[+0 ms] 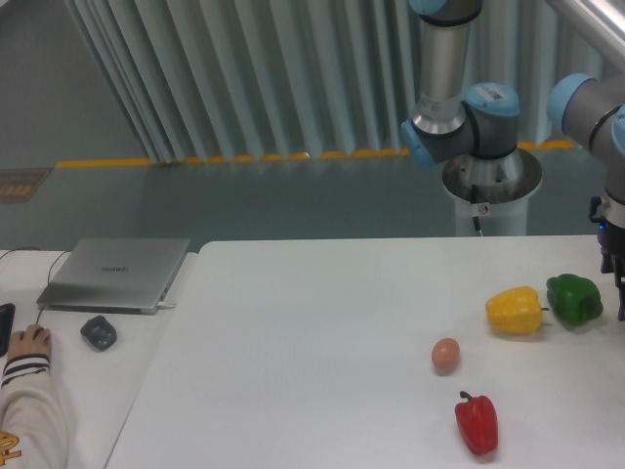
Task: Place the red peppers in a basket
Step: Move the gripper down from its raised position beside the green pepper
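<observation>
Red pepper (477, 423) lies near an egg (445, 355), apart from yellow pepper (515, 311).

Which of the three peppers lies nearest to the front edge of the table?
The red pepper; the yellow pepper and green pepper lie farther back, side by side.

The right frame edge is cutting off the gripper (621, 283), but its jaws still show. The left edge is cropping a phone (4, 327), and a hand's (26, 342) sleeve is running off the bottom.
</observation>
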Motion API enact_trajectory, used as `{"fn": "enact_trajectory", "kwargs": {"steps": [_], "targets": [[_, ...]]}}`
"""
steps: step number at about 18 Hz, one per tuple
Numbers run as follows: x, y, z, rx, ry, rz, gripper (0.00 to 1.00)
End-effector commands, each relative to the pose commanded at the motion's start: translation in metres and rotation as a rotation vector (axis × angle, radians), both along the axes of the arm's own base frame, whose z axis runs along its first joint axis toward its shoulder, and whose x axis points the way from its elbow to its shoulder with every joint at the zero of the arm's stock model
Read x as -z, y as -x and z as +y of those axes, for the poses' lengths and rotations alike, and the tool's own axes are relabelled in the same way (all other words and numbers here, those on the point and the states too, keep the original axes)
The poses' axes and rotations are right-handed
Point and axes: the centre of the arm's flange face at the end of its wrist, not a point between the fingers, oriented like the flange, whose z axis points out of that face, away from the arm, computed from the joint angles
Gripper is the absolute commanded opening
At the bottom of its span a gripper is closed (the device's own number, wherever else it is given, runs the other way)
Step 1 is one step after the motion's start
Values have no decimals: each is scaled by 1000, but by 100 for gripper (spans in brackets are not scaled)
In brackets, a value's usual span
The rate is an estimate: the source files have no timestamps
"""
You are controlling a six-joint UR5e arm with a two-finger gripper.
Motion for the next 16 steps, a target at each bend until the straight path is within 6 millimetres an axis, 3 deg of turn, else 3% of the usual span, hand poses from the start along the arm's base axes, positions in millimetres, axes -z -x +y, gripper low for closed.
{"fn": "enact_trajectory", "kwargs": {"steps": [6, 11, 16], "targets": [[-7, -8, 4, -4, -6, 6, 100], [-12, -19, 18, -87, -29, 13, 100], [-20, -24, 42, -105, -163, 62, 100]]}}
